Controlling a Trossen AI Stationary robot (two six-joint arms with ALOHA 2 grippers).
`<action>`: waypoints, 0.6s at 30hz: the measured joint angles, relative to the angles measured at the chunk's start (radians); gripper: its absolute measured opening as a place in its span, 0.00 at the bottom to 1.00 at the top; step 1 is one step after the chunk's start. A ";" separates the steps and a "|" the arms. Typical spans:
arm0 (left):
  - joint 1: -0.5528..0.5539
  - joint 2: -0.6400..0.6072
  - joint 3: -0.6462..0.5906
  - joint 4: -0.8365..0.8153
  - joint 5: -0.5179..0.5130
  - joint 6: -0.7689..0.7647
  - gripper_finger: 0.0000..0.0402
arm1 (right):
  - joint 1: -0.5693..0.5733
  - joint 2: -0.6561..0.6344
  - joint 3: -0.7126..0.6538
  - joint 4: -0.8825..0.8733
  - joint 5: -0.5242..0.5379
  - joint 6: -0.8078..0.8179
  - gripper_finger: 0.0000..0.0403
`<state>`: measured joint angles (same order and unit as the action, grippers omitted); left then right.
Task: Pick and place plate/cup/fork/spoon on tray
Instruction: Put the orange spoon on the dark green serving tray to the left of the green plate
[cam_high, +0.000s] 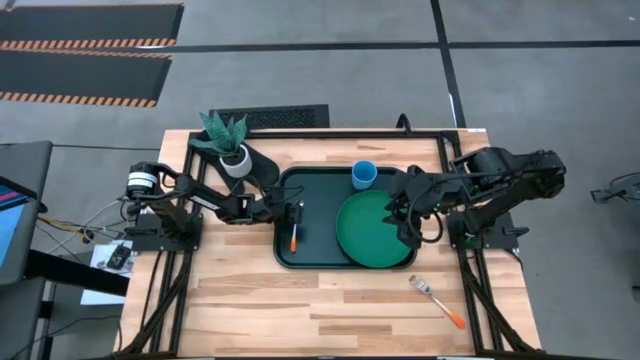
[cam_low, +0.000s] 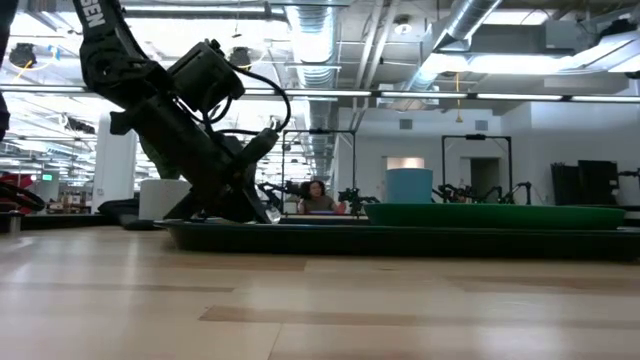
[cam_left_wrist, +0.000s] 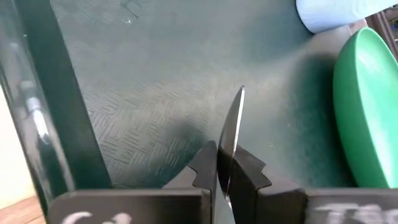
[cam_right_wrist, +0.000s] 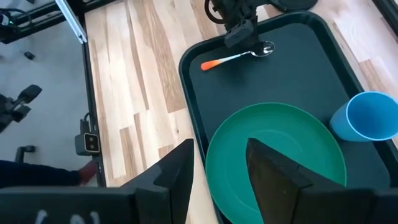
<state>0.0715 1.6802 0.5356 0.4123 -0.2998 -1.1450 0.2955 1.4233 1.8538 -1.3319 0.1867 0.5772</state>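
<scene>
The dark tray lies mid-table. The green plate lies flat on the tray's right half, and the light-blue cup stands upright at the tray's far edge. My left gripper is low over the tray's left part, shut on the orange-handled spoon. My right gripper is open above the plate's right rim, touching nothing. The fork lies on the wood, near and right of the tray. My left gripper pinches the spoon's silver metal part between its two fingers, between the bowl and the orange handle. The fingers come slanting down from the table's left and lie across the spoon. The spoon sits low over the tray floor; whether it touches, I cannot tell.
A white pot with a green plant stands just beyond the tray's far left corner, beside my left arm. Bare wood lies along the near edge. In the low view a person shows far behind the table.
</scene>
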 joint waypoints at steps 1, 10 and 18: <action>0.000 0.002 0.000 0.000 -0.001 -0.001 0.04 | 0.000 0.001 0.000 0.000 0.001 0.000 0.42; 0.000 0.004 0.003 -0.001 -0.007 -0.016 0.19 | 0.000 0.004 0.000 0.000 0.001 0.000 0.42; 0.000 -0.003 0.002 -0.002 -0.023 -0.002 0.36 | -0.001 0.004 0.000 0.000 0.002 0.000 0.41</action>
<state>0.0718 1.6777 0.5375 0.4101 -0.3233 -1.1472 0.2943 1.4273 1.8538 -1.3319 0.1883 0.5770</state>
